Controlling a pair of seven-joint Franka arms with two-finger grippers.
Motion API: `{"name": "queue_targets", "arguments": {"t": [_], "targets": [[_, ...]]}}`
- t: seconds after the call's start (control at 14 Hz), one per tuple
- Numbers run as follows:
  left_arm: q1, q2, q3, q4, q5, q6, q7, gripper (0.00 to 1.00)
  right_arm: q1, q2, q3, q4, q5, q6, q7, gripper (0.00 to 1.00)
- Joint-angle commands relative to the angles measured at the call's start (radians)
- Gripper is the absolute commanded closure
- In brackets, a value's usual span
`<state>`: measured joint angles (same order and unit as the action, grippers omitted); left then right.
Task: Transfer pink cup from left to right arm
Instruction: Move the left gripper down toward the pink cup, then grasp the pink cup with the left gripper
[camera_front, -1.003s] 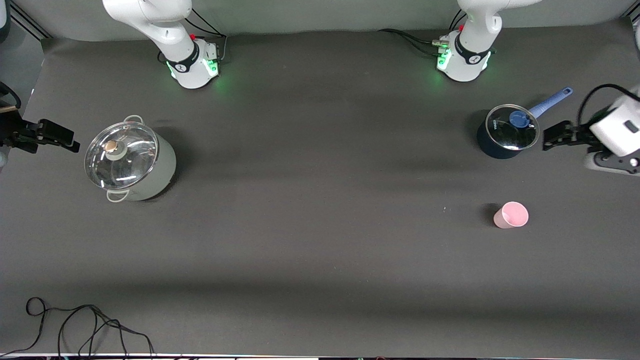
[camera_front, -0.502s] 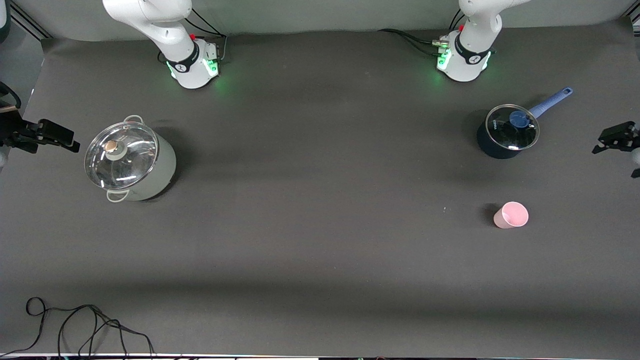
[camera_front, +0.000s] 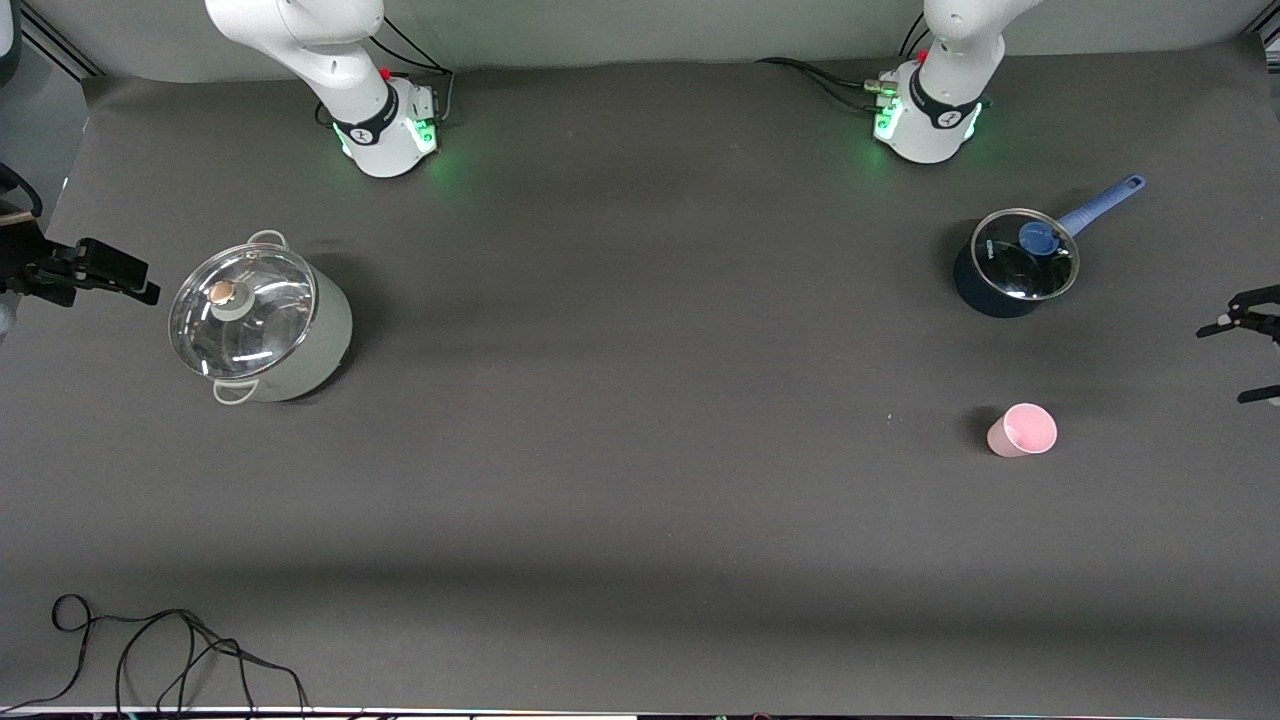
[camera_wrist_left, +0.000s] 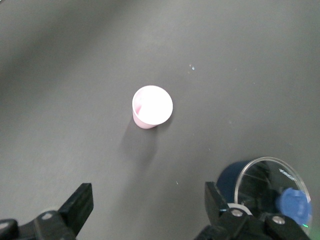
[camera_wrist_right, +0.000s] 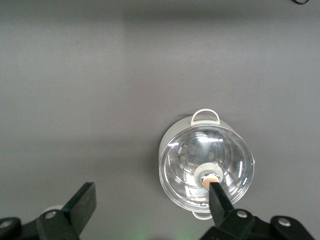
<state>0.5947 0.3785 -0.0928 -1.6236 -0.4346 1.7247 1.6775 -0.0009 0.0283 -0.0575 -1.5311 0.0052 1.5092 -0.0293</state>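
Here the pink cup stands upright on the dark desk toward the left arm's end, nearer the front camera than the blue saucepan with its glass lid. The left gripper hangs at the desk's edge near that saucepan, jaws spread wide with nothing between them, well apart from the cup. The right gripper waits at the right arm's end beside the pale stockpot, jaws likewise spread and empty.

1 pink cup, 2 lidded pots, 1 cable
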Motion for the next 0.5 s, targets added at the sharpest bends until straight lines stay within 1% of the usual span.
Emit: {"name": "queue_targets", "arguments": {"t": [0.0,0.14,0.29,0.43], "targets": [[0.052,0.107,-0.011,0.037,-0.134,-0.019,0.199,0.01,-0.002,-0.005,0.002,0.0,0.019,0.0,0.02,0.0],[0.094,0.201,-0.015,0.04,-0.22,-0.025,0.319,0.04,-0.002,-0.004,0.002,0.0,0.019,0.002,0.02,0.0],[0.103,0.301,-0.015,0.065,-0.301,-0.031,0.454,0.04,-0.002,-0.005,0.002,0.0,0.019,0.006,0.02,0.0],[0.106,0.361,-0.015,0.064,-0.361,-0.031,0.554,0.03,-0.002,-0.005,0.002,0.0,0.019,0.006,0.022,0.0]]}}
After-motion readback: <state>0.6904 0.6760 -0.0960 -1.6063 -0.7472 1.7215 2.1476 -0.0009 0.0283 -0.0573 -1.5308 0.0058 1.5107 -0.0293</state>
